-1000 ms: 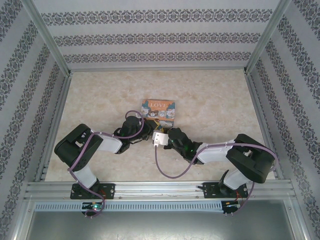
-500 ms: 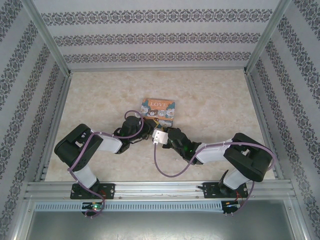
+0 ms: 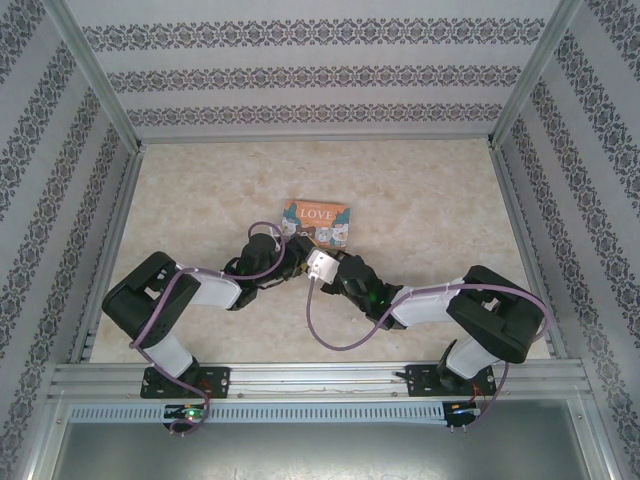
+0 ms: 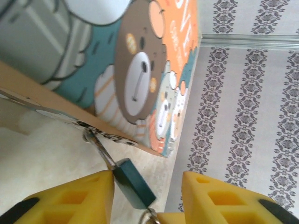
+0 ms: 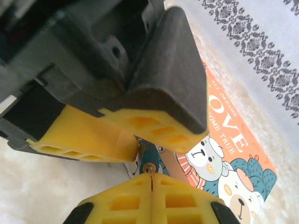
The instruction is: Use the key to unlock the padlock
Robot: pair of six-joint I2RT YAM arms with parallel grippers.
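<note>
The padlock [image 4: 133, 183] is tiny, with a blue body and a thin silvery shackle [image 4: 100, 147] hooked into the front edge of the "LOVE" tin [image 4: 140, 70]. My left gripper [image 4: 148, 177] stands open around the padlock, whose body leans on the left finger. In the right wrist view those yellow fingers [image 5: 88, 133] flank the padlock [image 5: 150, 158]. My right gripper [image 5: 152, 179] is shut on the key [image 5: 150, 171], a thin silvery blade whose tip sits at the padlock's keyhole. From above, both grippers meet just in front of the tin [image 3: 318, 222].
The tin lies flat mid-table on the pale marbled table top [image 3: 420, 190]. Patterned walls [image 3: 300, 75] and metal frame posts close in the back and both sides. The two arms crowd the space in front of the tin.
My left gripper's jaws have opened off the padlock. The right wrist has edged slightly toward the tin. The right gripper stays shut on the key.
</note>
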